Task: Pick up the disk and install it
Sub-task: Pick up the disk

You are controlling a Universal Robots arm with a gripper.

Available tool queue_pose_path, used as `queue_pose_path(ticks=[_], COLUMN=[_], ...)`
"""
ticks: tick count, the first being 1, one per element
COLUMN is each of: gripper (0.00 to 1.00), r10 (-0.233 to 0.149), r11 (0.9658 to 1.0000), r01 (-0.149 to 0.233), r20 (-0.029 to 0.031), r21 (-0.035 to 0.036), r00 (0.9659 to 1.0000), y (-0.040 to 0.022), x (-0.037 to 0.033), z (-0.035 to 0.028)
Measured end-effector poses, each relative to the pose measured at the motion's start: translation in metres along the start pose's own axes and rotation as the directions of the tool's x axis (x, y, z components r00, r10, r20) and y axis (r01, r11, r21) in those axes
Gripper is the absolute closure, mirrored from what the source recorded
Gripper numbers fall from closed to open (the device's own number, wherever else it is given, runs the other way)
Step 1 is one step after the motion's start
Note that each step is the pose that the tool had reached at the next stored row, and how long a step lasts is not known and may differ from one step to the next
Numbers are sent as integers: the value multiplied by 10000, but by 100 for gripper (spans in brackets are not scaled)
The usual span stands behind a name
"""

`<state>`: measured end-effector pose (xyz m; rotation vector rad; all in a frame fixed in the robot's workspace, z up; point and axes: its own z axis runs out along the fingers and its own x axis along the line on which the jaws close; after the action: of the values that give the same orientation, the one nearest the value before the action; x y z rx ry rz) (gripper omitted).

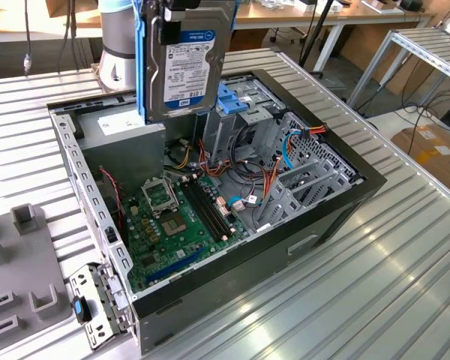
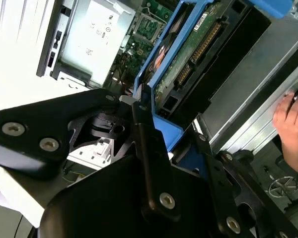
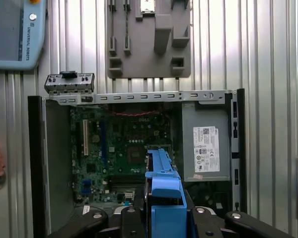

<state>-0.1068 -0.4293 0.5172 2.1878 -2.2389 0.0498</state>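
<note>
While the disk [image 1: 189, 64], a rectangular silver-metal hard drive with a white and blue label, clipped in a blue plastic side bracket, hangs upright in the air, the black tool [image 3: 164, 215] holds it from above. Its jaws are closed on the bracket. The disk is over the open dark-grey computer case [image 1: 285, 251], which lies on its side on the ribbed silver metal desk [image 1: 375, 300]. It touches nothing inside and is not yet seated.

The blue-topped grey metal drive cage [image 1: 236, 112] stands just beside and below the disk, toward the exterior view's right. The grey power supply box with a white label [image 3: 206, 148] lies on the disk's other side.

To do this step well, I judge the disk should be kept square to the cage, with the bracket lined up on the cage's guides. It should move slowly. The loose orange, red and blue cables [image 1: 274, 169] bunched by the cage could snag it.

Much is hidden:
- In the exterior view, the tool's upper part is cut off, and the disk covers part of the cage's opening.
- In the first wrist view, the bracket blocks what lies directly beneath.
- Exactly where the jaws bear on the bracket is hard to make out.
- A person's hand [image 2: 290, 124] appears at the frame edge in the second wrist view, its purpose unclear.
</note>
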Motion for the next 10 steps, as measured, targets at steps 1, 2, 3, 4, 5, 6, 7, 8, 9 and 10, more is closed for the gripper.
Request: queue_pose_path(ticks=[1, 2, 3, 4, 5, 6, 7, 8, 9, 10], gripper=[64, 64, 64, 64, 64, 64, 64, 64, 64, 64], r10=[1, 0, 0, 1, 0, 0, 0, 1, 1, 1], r11=[10000, 10000, 10000, 10000, 10000, 10000, 10000, 10000, 10000, 10000], r01=[-1, 0, 0, -1, 0, 0, 0, -1, -1, -1], r20=[0, 0, 0, 0, 0, -1, 0, 0, -1, 0], r21=[0, -1, -1, -1, -1, -1, -1, -1, -1, -1], r00=[10000, 10000, 10000, 10000, 10000, 10000, 10000, 10000, 10000, 10000], y=[-61, -150, -189, -222, -250, -258, -260, -260, -261, -262], x=[2, 5, 6, 7, 7, 8, 8, 8, 7, 7], z=[2, 5, 6, 7, 7, 7, 7, 8, 7, 7])
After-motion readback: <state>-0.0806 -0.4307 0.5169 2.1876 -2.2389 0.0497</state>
